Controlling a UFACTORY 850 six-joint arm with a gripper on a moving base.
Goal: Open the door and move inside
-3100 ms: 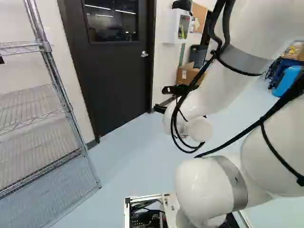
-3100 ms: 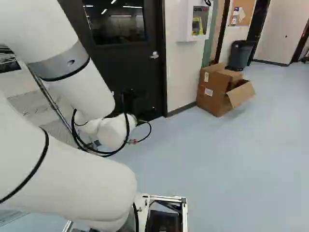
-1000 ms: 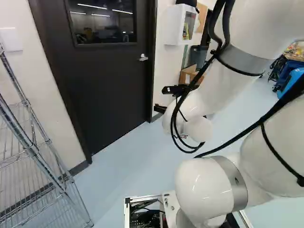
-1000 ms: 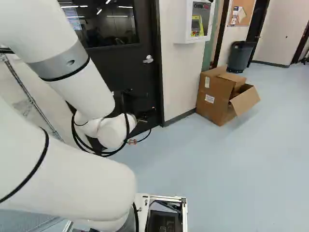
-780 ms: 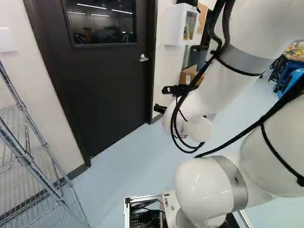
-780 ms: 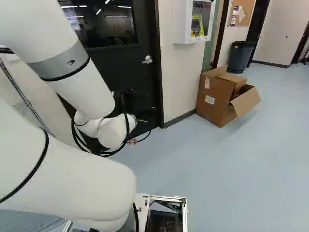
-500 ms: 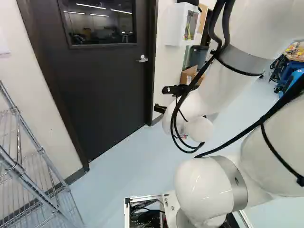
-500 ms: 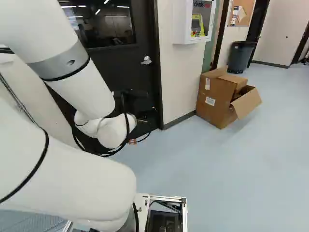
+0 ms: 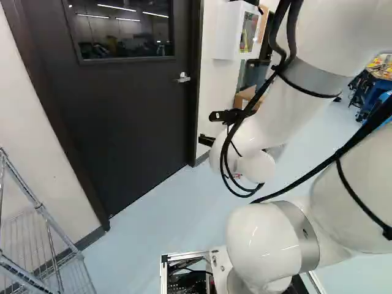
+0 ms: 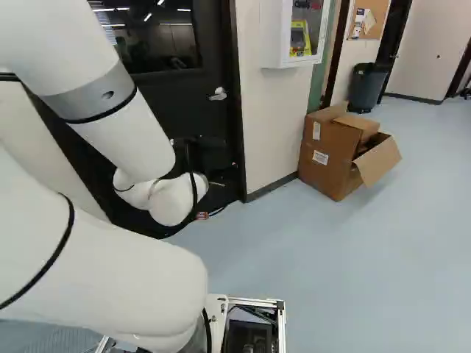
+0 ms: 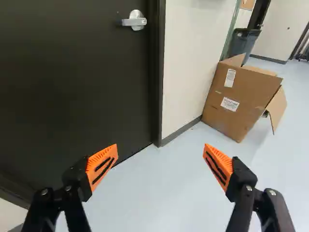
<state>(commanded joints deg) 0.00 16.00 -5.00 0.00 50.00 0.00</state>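
Evidently at the approach step | door (image 9: 131, 116) shut, well ahead; handle (image 11: 136, 21) beyond the claw (image 11: 161, 147), beside the frame (image 11: 157, 72) | claw spread wide, holding nothing | next: likely raise, line up with handle, then grip and turn it

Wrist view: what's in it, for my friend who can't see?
A closed black door with a silver lever handle, ahead of the open black tool with orange pads; a brown cardboard box sits by the white wall.
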